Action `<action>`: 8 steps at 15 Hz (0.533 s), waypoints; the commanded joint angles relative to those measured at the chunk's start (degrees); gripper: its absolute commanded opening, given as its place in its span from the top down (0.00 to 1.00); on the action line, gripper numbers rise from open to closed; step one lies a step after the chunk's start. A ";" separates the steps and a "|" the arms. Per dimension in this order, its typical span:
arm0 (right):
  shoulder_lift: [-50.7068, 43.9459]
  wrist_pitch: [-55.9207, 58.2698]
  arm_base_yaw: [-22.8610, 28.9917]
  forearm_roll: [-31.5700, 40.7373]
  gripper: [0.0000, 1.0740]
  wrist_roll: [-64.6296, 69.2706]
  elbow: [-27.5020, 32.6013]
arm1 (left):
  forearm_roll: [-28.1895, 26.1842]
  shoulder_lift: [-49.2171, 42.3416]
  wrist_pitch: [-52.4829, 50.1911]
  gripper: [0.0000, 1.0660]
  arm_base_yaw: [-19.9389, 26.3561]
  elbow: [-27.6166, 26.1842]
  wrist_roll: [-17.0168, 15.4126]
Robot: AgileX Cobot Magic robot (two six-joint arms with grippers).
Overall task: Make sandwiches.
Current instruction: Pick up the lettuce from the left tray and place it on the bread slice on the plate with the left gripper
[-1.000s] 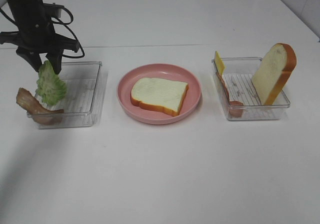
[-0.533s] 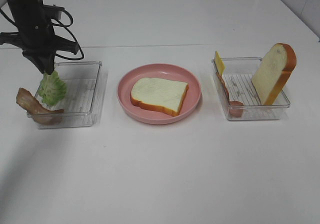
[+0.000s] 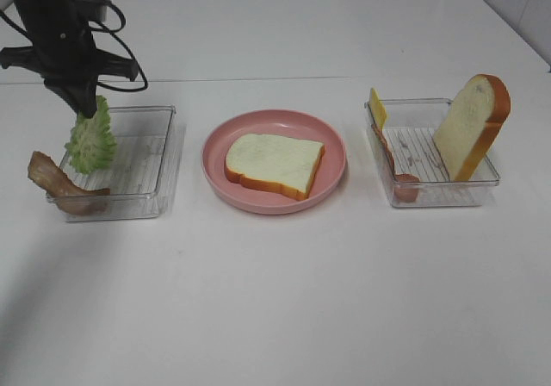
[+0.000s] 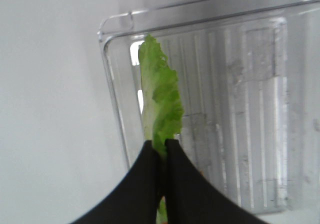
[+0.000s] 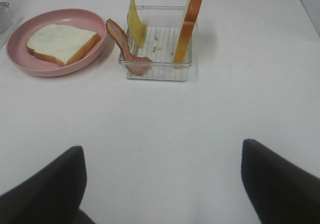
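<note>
My left gripper (image 3: 86,107) is shut on the top edge of a green lettuce leaf (image 3: 91,142), which hangs upright over the left clear tray (image 3: 138,175). In the left wrist view the two black fingers (image 4: 145,169) pinch the lettuce (image 4: 160,104) above the tray's ribbed floor (image 4: 240,114). One white bread slice (image 3: 274,162) with an orange crust lies on the pink plate (image 3: 215,179). My right gripper (image 5: 162,151) is open over bare table, well short of the right tray (image 5: 160,70); it does not show in the exterior high view.
A brown bacon strip (image 3: 57,183) drapes over the left tray's near-left corner. The right tray (image 3: 448,192) holds an upright bread slice (image 3: 472,126), a yellow cheese slice (image 3: 377,108) and another bacon strip (image 3: 398,176). White table runs along the front.
The left gripper dipped onto the lettuce, shut on its top edge, and has risen a little with the leaf. Everything else stays put.
</note>
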 commanded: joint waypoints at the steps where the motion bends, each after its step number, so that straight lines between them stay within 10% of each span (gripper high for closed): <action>1: -0.34 -0.57 0.00 -0.17 0.25 -0.11 0.17 | -9.11 -3.32 -0.69 1.00 -0.11 -2.86 4.47; 5: -0.34 -0.57 0.00 -0.17 0.25 -0.11 0.17 | -31.00 -3.09 -1.95 1.00 -1.09 -4.58 13.24; 8: -0.34 -0.57 0.00 -0.17 0.25 -0.11 0.17 | -37.41 -2.01 -4.98 1.00 -4.58 -4.58 15.53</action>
